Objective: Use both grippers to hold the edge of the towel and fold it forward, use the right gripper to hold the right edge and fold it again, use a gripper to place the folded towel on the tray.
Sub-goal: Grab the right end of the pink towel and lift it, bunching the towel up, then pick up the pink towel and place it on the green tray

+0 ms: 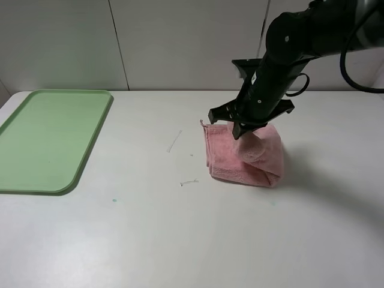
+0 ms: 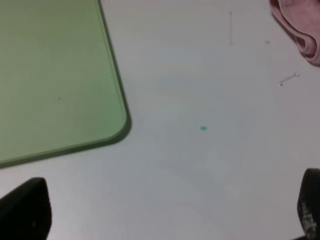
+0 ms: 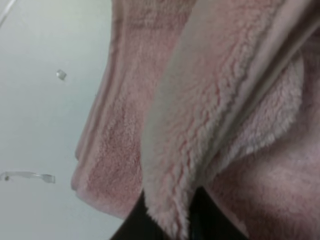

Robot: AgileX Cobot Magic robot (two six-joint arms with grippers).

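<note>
White table (image 1: 150,234) carries a green tray (image 1: 48,138), its left edge cut off. Folded pink towel (image 1: 246,161) lies well right of it. Right gripper (image 1: 240,133) pinches a raised fold, tips buried in cloth. Left gripper (image 2: 167,215): fingers wide, empty, only tips visible.

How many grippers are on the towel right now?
1. The right gripper is shut on a raised fold of the towel, right of the table's middle. The left gripper hangs open over bare table beside the tray, clear of the towel.
</note>
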